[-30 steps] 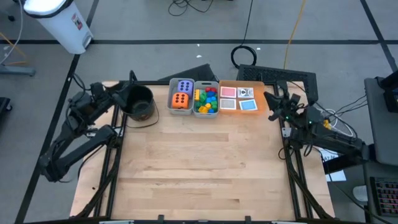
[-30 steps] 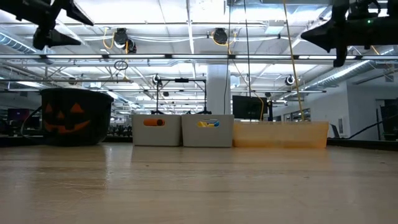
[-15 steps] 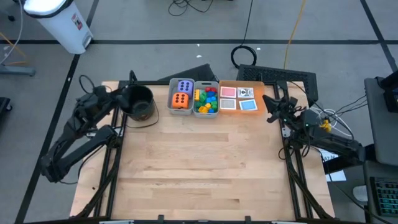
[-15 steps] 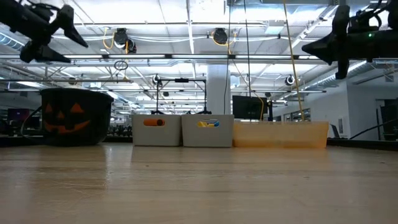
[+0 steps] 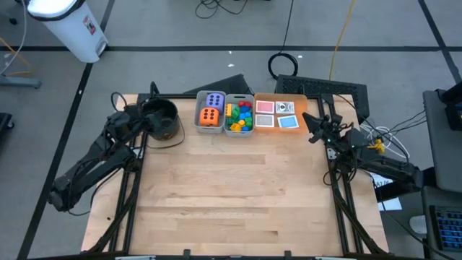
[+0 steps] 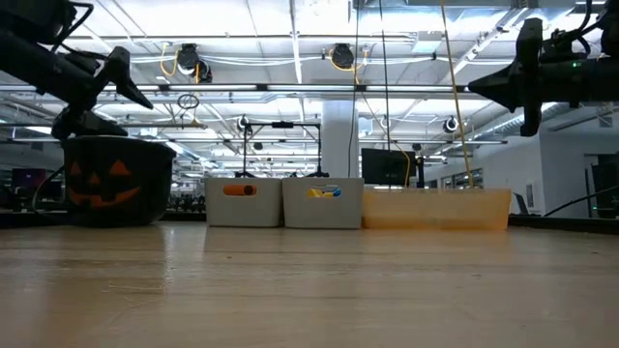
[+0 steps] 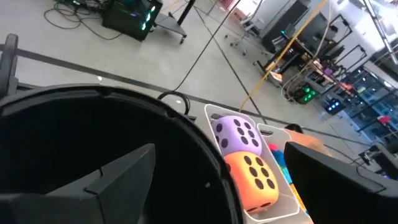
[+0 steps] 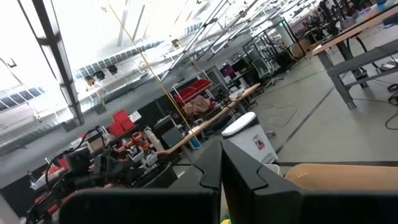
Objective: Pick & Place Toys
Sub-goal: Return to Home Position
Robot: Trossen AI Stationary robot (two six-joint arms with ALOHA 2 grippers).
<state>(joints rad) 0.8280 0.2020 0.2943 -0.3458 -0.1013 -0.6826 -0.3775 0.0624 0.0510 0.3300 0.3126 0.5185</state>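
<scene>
Left gripper (image 5: 137, 120) is hovering up at the table's far-left corner, just above the left rim of the black pumpkin bucket (image 5: 164, 124), with its fingers spread wide apart. Everything is sitting in a row along the far edge: purple die (image 5: 214, 100) and orange die (image 5: 210, 117) in the left grey bin (image 5: 198, 110), coloured bricks (image 5: 240, 117) heaped in the right grey bin (image 5: 226, 101) touching it, and picture cards (image 5: 265, 107) lying flat in the orange tray (image 5: 304, 101), with the wide wooden table (image 5: 231, 195) stretching open in front. Right gripper (image 5: 312, 123) is hanging just off the tray's right end, near the table's right edge, fingers pressed together on nothing.
</scene>
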